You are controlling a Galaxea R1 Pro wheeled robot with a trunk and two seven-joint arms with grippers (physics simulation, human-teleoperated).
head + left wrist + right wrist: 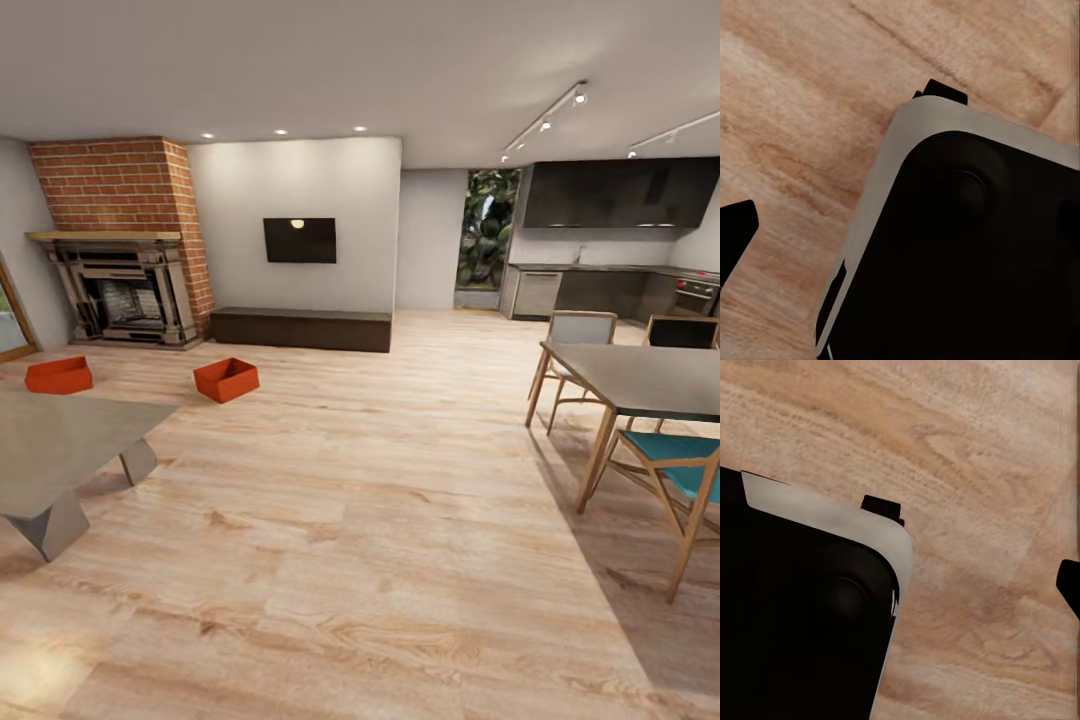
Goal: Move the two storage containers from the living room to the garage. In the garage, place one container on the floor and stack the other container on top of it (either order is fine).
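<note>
1. Two orange-red storage containers are sitting on the light wood plank floor of the living room. Both are open-topped rectangular bins with thin plain walls.
2. One container is lying in front of the brick fireplace, toward its glass-door side. The other container is resting a little off the fireplace's other corner, turned at an angle, just in front of the near end of the long dark low bench.
3. The two bins are standing apart from each other, with bare planks between them.
4. A black TV is hanging on the white wall above the bench, beside the fireplace.
5. A grey low table is standing nearer the camera than the fireplace, with the first container just beyond its far edge.
6. Far across the room from the fireplace, a dining table with wooden chairs is standing, one chair showing a teal seat, and a dark kitchen is lying behind them.
7. In the left wrist view, a dark finger is showing at the edge over the plank floor, next to the robot's black, grey-rimmed base; I cannot tell how far the left fingers are parted.
8. In the right wrist view, a dark finger is likewise peeking in beside the same base, holding nothing visible; its opening cannot be judged.
</note>
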